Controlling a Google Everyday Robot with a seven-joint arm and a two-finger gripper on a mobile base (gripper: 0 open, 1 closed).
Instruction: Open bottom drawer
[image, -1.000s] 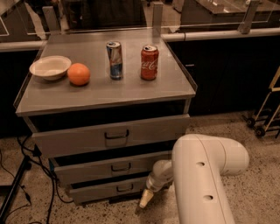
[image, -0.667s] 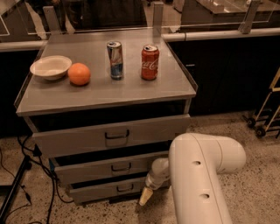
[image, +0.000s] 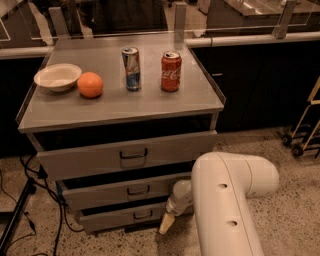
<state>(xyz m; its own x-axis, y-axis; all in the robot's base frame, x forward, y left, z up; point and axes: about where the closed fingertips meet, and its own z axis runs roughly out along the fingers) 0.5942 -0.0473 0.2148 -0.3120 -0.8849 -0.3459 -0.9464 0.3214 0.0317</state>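
Grey bottom drawer (image: 107, 219): the pincer (image: 166, 223), whose state I cannot tell, sits right of the handle (image: 143, 215) and could miss it.

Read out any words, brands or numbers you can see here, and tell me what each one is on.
"Coca-Cola": white script on the red can standing on the cabinet top.
Blue and silver can: its printing is too blurred to read.
Nothing else carries readable text: none on the bowl, and none on the gripper, which sits low at the front of the bottom drawer.
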